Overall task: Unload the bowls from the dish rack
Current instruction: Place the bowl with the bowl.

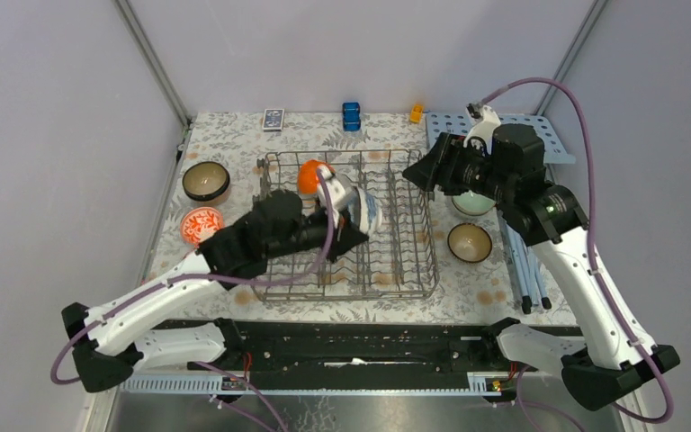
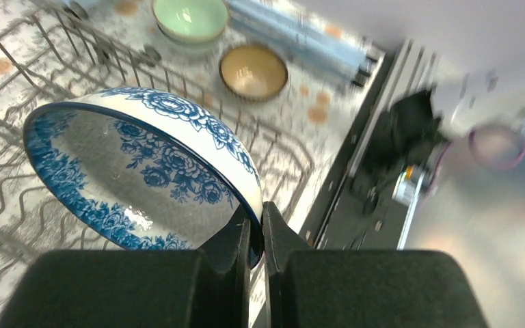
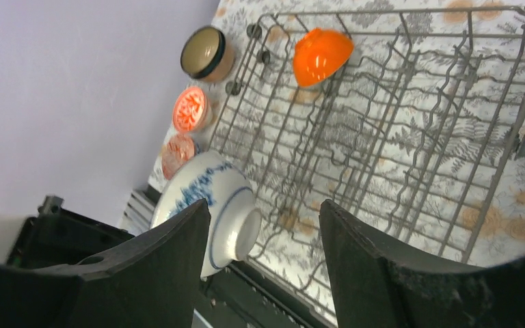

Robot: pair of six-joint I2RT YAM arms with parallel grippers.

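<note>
The grey wire dish rack (image 1: 396,261) stands mid-table. My left gripper (image 1: 356,232) is over it, shut on the rim of a blue-and-white bowl (image 1: 362,210) and holding it tilted above the wires. In the left wrist view the fingers (image 2: 256,232) pinch the bowl's rim (image 2: 143,164). An orange bowl (image 1: 310,175) leans on the tines at the rack's far left. My right gripper (image 1: 411,175) is open and empty above the rack's far right corner. Its wrist view shows the held bowl (image 3: 212,205) beyond the fingers and the orange bowl (image 3: 321,55).
Left of the rack sit a dark brown bowl (image 1: 205,180) and a red-and-white bowl (image 1: 201,223). To the right sit a pale green bowl (image 1: 472,204) and a tan bowl (image 1: 470,241). A light-blue perforated board (image 1: 553,144) and blue bars (image 1: 522,270) lie far right. Small items line the back edge.
</note>
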